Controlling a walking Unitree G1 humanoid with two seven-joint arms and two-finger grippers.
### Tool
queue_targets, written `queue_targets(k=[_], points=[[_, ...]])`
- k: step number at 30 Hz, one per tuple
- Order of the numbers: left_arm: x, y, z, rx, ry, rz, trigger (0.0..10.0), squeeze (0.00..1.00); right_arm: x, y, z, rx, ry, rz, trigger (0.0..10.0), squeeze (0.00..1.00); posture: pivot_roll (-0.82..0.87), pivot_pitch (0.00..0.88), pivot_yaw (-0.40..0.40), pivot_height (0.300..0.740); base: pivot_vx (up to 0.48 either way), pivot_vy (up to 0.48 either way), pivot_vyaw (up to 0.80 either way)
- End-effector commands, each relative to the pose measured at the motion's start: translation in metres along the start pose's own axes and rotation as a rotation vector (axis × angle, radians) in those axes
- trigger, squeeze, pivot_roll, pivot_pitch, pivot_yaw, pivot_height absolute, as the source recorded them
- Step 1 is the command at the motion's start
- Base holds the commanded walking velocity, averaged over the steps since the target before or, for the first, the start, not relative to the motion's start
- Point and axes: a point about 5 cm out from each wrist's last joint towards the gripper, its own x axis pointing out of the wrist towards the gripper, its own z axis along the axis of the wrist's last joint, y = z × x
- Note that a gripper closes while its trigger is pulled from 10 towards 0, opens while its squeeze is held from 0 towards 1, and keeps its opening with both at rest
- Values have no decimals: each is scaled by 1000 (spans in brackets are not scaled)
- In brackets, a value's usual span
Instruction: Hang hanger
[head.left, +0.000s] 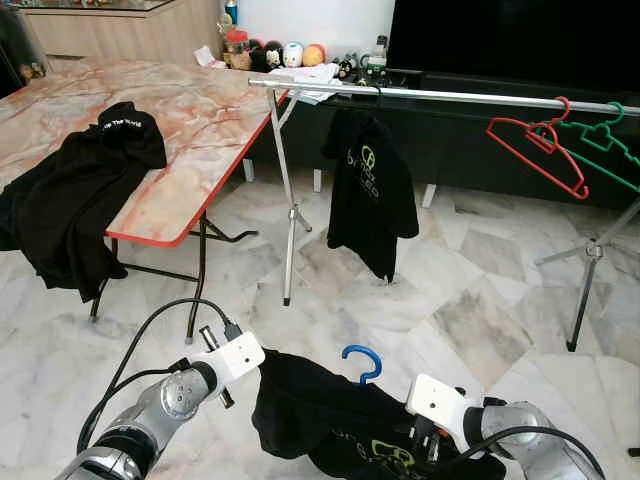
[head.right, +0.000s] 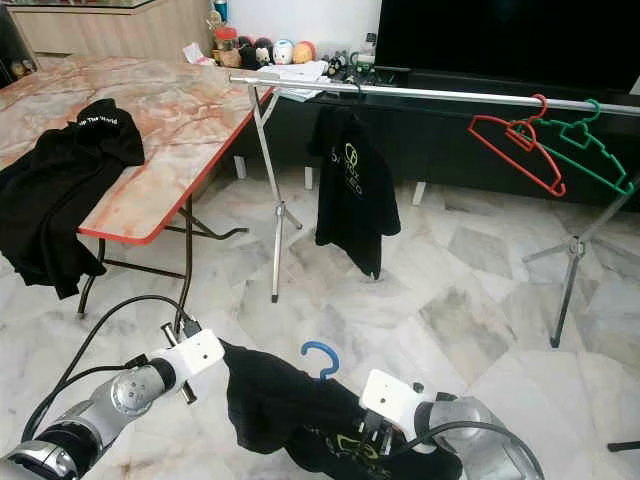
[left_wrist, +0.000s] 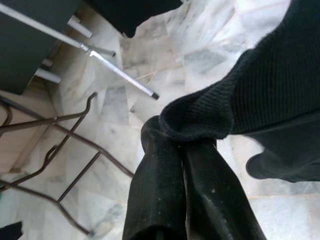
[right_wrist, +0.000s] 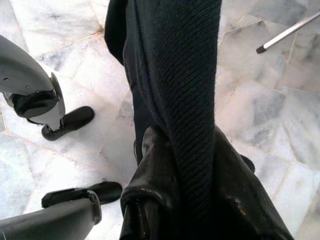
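left eye view: black shirt (head.left: 330, 415) on a blue hanger (head.left: 362, 362) hangs stretched between both grippers, low over the marble floor (head.left: 470, 300). blue hook sticks up from the middle of the shirt, between the two wrists. left gripper (head.left: 250, 372) is at the shirt's left edge, right gripper (head.left: 432, 440) is buried in its right side. clothes rail (head.left: 440, 95) runs across ahead, well apart from the hook; another black shirt (head.left: 372, 190) hangs near its left end, red hanger (head.left: 535, 145) and green hanger (head.left: 600, 140) near its right end. marble table (head.left: 190, 110) to the left, a black garment (head.left: 75, 190) draped over its near edge.

right eye view: same layout, hook upright between the arms.

left wrist view: left gripper (left_wrist: 185, 145) fingers clenched together, a fold of ribbed black cloth pinched at the tips.

right wrist view: right gripper (right_wrist: 187, 150) fingers closed on a band of the shirt that runs down between them.
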Motion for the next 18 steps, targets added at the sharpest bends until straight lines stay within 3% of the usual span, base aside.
queue_targets(k=[1, 2, 3, 6, 10, 12, 14, 16, 18], points=[[-4, 1, -5, -15, 6, 3, 0, 0, 0, -3, 2, -14, -6, -16, 10000, 0, 65, 86, 21, 740, 0, 0, 0], [-4, 1, -5, -9, 9, 0, 0, 0, -1, -5, 4, -11, -17, -27, 10000, 0, 65, 86, 21, 740, 0, 0, 0], [-6, -1, -14, 32, 74, -13, 0, 0, -4, -11, 8, 19, -52, -60, 10000, 0, 67, 87, 22, 740, 0, 0, 0], [-12, 0, -32, 51, 193, -1, 0, 0, -16, -25, 11, 14, -63, -117, 10000, 0, 60, 88, 23, 740, 0, 0, 0], [-18, 1, -42, 83, 242, -17, 0, 0, -30, -39, 9, 21, -67, -173, 10000, 0, 60, 90, 24, 740, 0, 0, 0], [-24, -9, -53, 151, 309, -118, 0, 0, -40, -50, 11, 54, -101, -218, 10000, 0, 60, 90, 23, 740, 0, 0, 0], [-28, -18, -60, 161, 340, -185, 0, 0, -47, -55, 21, 134, -221, -222, 10000, 0, 57, 89, 25, 740, 0, 0, 0], [-28, -22, -60, 159, 343, -206, 0, 0, -50, -56, 26, 155, -272, -217, 10000, 0, 57, 89, 25, 740, 0, 0, 0], [-27, -34, -55, 147, 294, -286, 0, 0, -51, -59, 36, 233, -374, -229, 10000, 0, 59, 90, 25, 740, 0, 0, 0]])
